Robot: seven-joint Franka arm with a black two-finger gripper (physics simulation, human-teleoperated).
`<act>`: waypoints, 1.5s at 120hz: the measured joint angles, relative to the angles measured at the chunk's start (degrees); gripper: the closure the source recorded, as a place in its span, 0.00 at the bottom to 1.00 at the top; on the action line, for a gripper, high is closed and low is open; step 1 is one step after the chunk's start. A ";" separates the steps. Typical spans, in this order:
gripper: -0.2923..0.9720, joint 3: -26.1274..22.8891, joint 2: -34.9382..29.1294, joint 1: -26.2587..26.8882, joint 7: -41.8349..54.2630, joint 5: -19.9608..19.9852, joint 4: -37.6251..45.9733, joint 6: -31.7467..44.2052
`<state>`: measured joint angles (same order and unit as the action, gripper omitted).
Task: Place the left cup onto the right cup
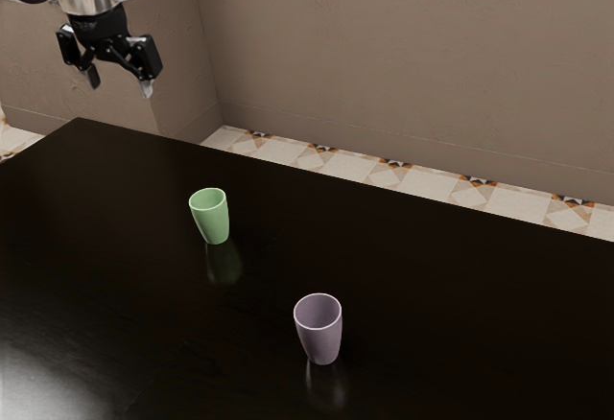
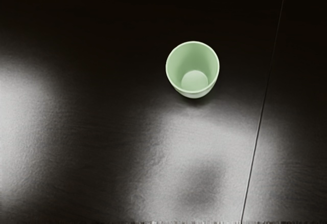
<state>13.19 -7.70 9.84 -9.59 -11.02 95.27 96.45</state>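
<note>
Green cup: the pale green, smooth-walled tapered cup [image 1: 209, 215] stands upright, mouth up, on the table; seen from above in the wrist view [image 2: 192, 69], nothing is inside it.
Purple cup: the dull mauve tapered cup [image 1: 318, 328] stands upright, well apart from the green one, nearer the camera and toward the exterior view's right.
Gripper: the black two-finger gripper [image 1: 120, 83] hangs high above the table at the exterior view's upper left, fingers spread, gripping nothing.
Table: glossy black tabletop [image 1: 460, 276], reflecting both cups.
Surroundings: patterned tiled floor [image 1: 432, 185] and beige wall [image 1: 403, 46] behind.
</note>
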 joint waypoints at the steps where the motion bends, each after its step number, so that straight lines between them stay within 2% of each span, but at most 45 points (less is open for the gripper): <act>1: 0.23 0.00 0.01 0.00 0.02 0.00 0.00 -0.02; 25: 0.23 -0.01 0.40 -0.30 0.51 -0.05 0.27 -0.23; 72: 0.23 -0.06 16.17 -0.61 0.95 1.56 0.44 4.59; 98: 0.23 -0.11 24.41 -0.82 0.89 5.82 1.02 11.01; 136: 0.23 -0.06 32.64 -1.84 0.93 9.21 0.53 19.18; 180: 0.23 -0.01 38.42 -2.49 1.43 10.43 -5.41 23.09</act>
<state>13.19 30.73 7.35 -8.16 -0.59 89.87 119.53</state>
